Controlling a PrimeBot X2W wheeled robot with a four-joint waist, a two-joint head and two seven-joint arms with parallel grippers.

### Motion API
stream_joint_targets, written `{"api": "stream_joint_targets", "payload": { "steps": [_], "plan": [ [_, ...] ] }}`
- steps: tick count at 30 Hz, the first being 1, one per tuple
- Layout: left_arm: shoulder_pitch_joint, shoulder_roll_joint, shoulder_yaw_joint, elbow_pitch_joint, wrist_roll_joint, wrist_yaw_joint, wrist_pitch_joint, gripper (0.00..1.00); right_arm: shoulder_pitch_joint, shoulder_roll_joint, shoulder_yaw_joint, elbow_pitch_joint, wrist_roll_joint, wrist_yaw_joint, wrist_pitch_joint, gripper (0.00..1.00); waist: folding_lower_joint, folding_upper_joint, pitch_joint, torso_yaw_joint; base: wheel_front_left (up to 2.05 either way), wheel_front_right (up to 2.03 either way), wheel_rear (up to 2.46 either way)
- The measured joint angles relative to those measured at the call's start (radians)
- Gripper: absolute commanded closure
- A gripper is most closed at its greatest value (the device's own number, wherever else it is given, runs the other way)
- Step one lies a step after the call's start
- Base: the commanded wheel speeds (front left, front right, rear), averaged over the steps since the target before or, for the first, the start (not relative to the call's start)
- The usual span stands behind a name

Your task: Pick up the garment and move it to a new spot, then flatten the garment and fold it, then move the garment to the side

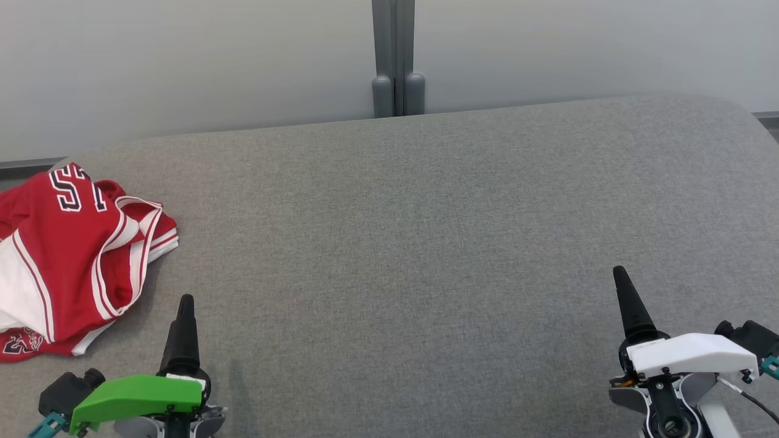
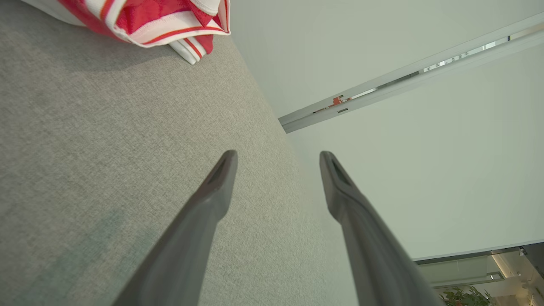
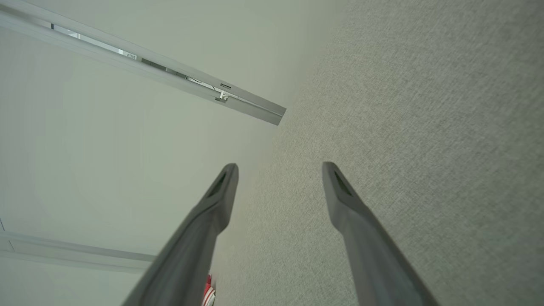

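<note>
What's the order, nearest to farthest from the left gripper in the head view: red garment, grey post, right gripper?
1. Red garment, just left of the left gripper.
2. Grey post, far centre.
3. Right gripper, lower right.

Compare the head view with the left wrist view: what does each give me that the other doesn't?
Head view adds: most of the crumpled red-and-white garment with dark lettering, the right gripper and a grey post at the back. Left wrist view adds: the fingers of the left gripper standing apart, nothing between, and a plant. Shared: the garment's striped edge, the grey fabric surface, the pale wall.
</note>
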Motion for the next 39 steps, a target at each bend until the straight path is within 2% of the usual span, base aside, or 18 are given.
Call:
{"api": "stream_joint_targets", "payload": {
  "steps": [11,24,39],
  "plan": [
    [0.008,0.001,-0.011,-0.021,0.2,0.009,-0.038,0.0,0.0,-0.002,0.024,-0.018,-0.216,0.0,-0.039,0.0,0.0,0.0,0.002,0.003,0.0,0.0,0.0],
    [0.017,0.002,-0.028,-0.031,0.409,0.018,-0.079,0.0,-0.005,-0.003,0.041,0.007,-0.413,0.0,-0.079,0.0,0.0,0.0,0.003,0.007,0.0,0.0,0.0],
    [0.018,0.004,-0.041,-0.031,0.597,0.023,-0.12,0.0,-0.011,-0.005,0.059,0.007,-0.581,0.0,-0.12,0.0,0.0,0.0,-0.003,0.014,0.0,0.0,0.0]
  ]
}}
